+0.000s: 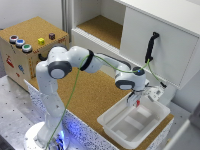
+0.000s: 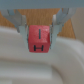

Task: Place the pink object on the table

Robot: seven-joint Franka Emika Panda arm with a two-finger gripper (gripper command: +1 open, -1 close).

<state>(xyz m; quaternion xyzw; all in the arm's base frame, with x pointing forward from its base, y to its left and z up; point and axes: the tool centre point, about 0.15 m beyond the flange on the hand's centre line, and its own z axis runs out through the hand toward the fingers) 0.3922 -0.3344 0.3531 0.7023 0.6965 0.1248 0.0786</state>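
Note:
My gripper (image 1: 137, 99) hangs over the far rim of a white plastic bin (image 1: 111, 121) at the exterior view's right end of the cork-topped table (image 1: 92, 95). In the wrist view the gripper (image 2: 39, 31) is shut on the pink object (image 2: 38, 42), a small reddish-pink block with a dark letter H on its face. The block is held in the air above the bin's white rim (image 2: 15, 57). In the exterior view the pink object (image 1: 138, 103) shows as a tiny red spot under the fingers. A strip of cork table (image 2: 7, 17) shows behind the fingers.
A cork-topped wooden box (image 1: 30, 55) with coloured buttons, a yellow cube (image 1: 41, 41) and a dark cube (image 1: 52, 36) stands at the exterior view's left. A white cabinet with a cork shelf (image 1: 102, 27) and a black door handle (image 1: 150, 47) is behind the gripper.

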